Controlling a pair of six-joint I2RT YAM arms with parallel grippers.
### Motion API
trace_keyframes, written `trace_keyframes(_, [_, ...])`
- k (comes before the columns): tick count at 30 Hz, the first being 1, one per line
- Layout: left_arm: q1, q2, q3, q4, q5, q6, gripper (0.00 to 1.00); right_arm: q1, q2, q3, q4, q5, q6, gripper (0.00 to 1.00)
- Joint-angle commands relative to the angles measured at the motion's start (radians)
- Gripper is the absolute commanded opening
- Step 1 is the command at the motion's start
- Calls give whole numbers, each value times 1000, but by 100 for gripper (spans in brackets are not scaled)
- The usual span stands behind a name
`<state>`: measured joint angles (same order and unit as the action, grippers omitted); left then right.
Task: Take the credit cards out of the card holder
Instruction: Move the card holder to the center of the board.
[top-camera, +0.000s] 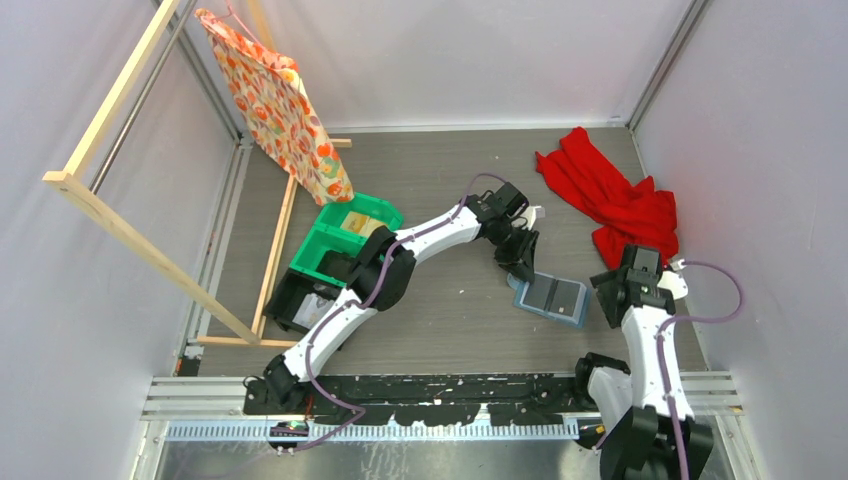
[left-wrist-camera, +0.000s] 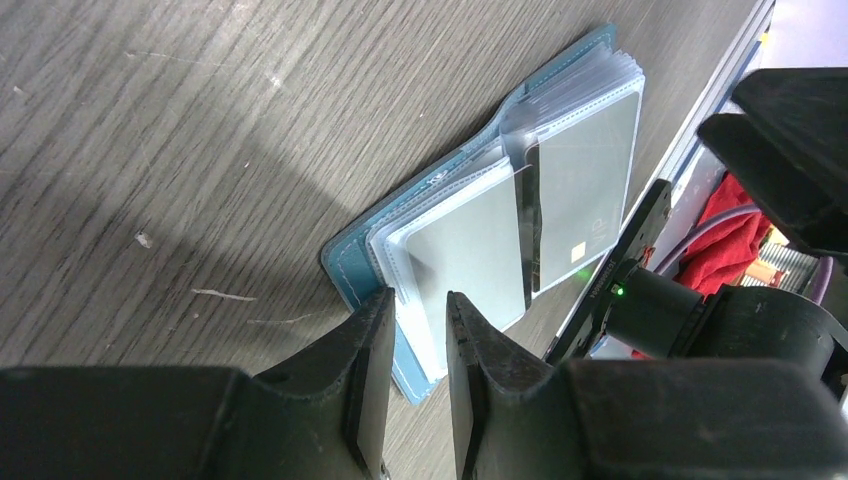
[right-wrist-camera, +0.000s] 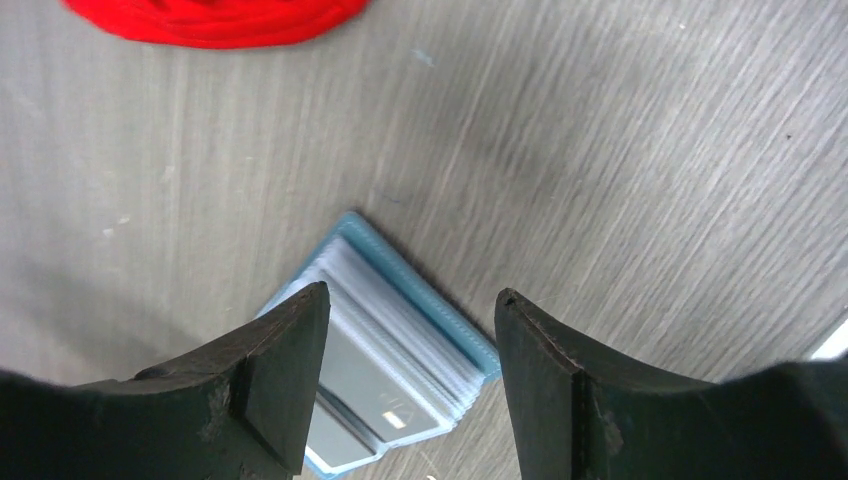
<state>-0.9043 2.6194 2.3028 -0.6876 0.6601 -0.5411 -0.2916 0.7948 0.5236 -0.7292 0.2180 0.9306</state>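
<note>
Card holder (left-wrist-camera: 350, 280) open flat. Left gripper (left-wrist-camera: 418, 305) narrowly apart, straddling holder corner with its clear sleeves: close on card alone, not clear sleeve (left-wrist-camera: 388, 258). Right gripper (right-wrist-camera: 412, 310) wide apart above; should pin holder.

Left arm (top-camera: 440, 228): extended forward and to right, elbow bent, wrist pitched down.
Left gripper (left-wrist-camera: 418, 296): fingers near-parallel, narrow gap; grasp not determinable.
Right arm (top-camera: 650, 340): upright, folded close to base.
Right gripper (right-wrist-camera: 410, 294): jaws wide apart, pointing down.
</note>
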Motion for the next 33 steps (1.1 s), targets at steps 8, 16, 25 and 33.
trace_keyframes(8, [-16, 41, -28, -73, -31, 35, 28, -3, 163, -61, 139, -196, 44, 67])
trace_keyframes(16, [8, 51, -52, -74, -31, 35, 27, -1, 89, -175, 206, -351, 154, 66])
trace_keyframes(25, [40, 19, -97, -66, -40, 45, 26, -2, 30, -233, 226, -370, 196, 64])
trace_keyframes(33, [77, -5, -148, -66, -48, 65, 26, 68, 22, -290, 319, -384, 285, 62])
